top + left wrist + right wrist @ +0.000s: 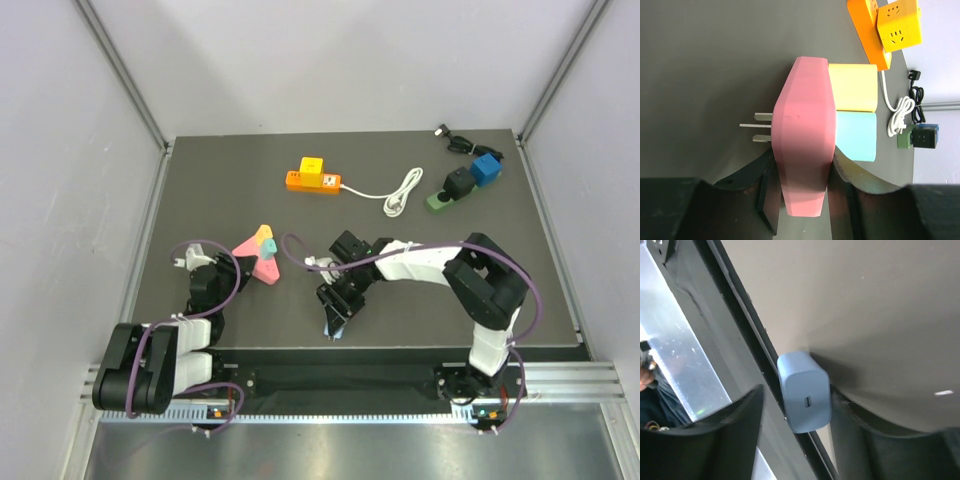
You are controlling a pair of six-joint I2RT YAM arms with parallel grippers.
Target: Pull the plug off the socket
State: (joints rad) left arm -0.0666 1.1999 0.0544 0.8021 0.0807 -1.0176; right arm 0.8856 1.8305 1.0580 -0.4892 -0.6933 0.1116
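Left gripper: jaws clenched on the pink socket block, one finger on each broad face, block lifted off the bench or resting lightly on it; which one cannot be told. Right gripper: jaws parted around one pale blue plug. In the right wrist view the left finger stands clear of the plug with a visible gap, and the right finger lies just against its side, so the plug is released, not gripped. The plug lies at the near edge of the bench, beside the black edge strip, well apart from the pink socket block. Count on the socket block: two plugs seated side by side, one yellow and one light blue; three metal prongs project from the opposite face. Elsewhere on the bench: one orange power strip carrying one yellow cube adapter, one white cable coiled at its end, one cluster at the far right of a green piece, a black piece and a blue piece, and one black cable behind it.
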